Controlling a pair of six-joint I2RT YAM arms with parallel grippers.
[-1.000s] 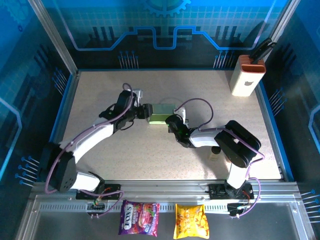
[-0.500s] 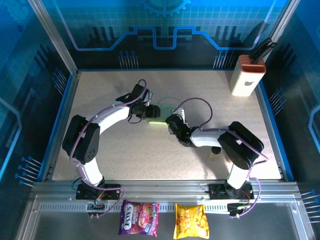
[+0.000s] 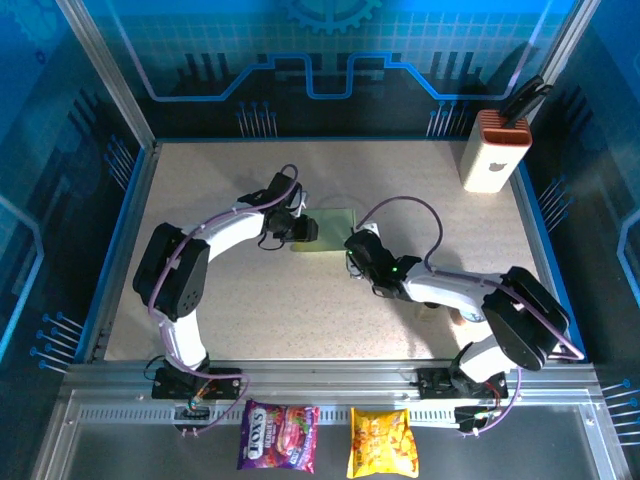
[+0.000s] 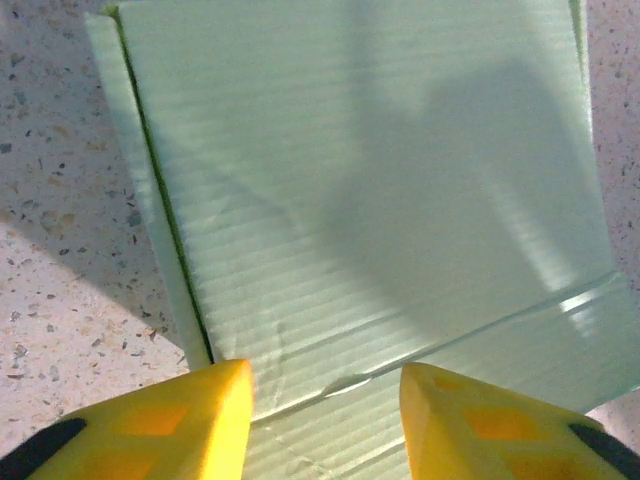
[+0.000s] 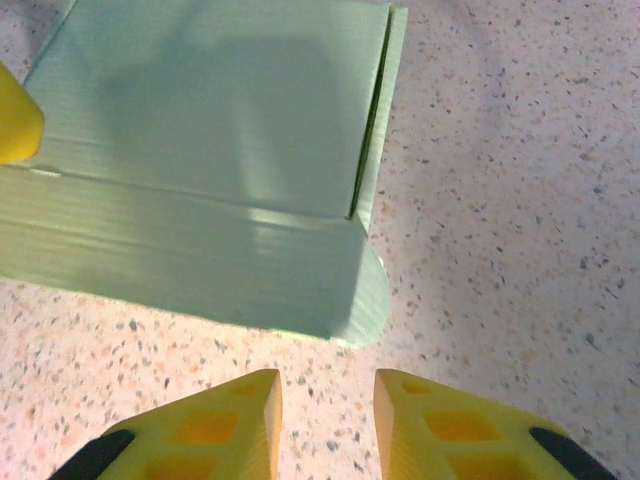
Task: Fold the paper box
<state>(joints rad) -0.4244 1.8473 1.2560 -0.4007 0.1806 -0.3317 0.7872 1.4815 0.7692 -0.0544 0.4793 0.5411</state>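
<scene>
The paper box (image 3: 332,222) is pale green ribbed card lying folded on the speckled table, mid-table. My left gripper (image 3: 304,231) is at its left end. In the left wrist view its yellow fingertips (image 4: 215,415) stand apart over the card (image 4: 380,200), near a crease, and clamp nothing. My right gripper (image 3: 353,252) sits just off the box's near right corner. In the right wrist view the box (image 5: 200,150) and its rounded tab lie ahead of the gripper (image 5: 328,410), which is open with bare table between the fingers.
A white block with an orange ribbed top (image 3: 495,150) stands at the back right corner. Two snack packets (image 3: 278,436) (image 3: 382,442) lie on the front rail. Blue walls enclose the table on three sides.
My right gripper has opened and drawn back from the box toward the front right. My left gripper has slid right onto the box's left end with its jaws narrower.
</scene>
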